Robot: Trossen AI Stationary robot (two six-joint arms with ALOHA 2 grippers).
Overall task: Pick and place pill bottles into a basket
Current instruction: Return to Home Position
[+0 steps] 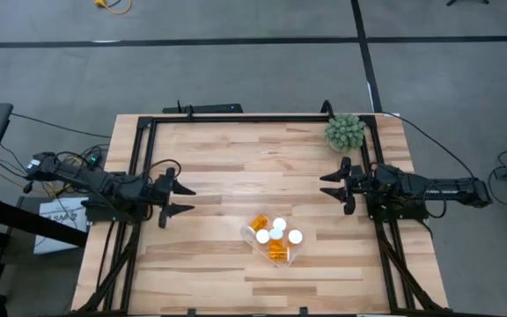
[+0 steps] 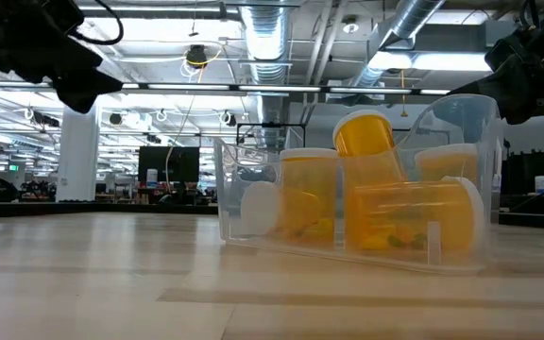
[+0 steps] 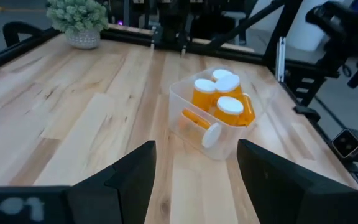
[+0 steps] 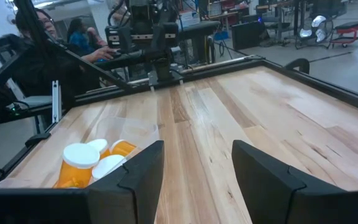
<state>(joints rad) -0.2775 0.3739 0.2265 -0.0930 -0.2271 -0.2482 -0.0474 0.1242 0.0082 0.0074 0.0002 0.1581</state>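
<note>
Pill bottles [image 1: 275,236] in the basket [image 3: 178,102], lower centre: likely light, stiff, slick, best pinched mid-body; left gripper [image 1: 187,201] and right gripper [image 1: 326,186] spread, empty.

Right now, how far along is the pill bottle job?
It looks finished: the pill bottles sit in the basket, and none shows loose on the table. In hand: nothing. The left pincer and right pincer are open and empty at the table's sides. Left to do: nothing visible.
</note>
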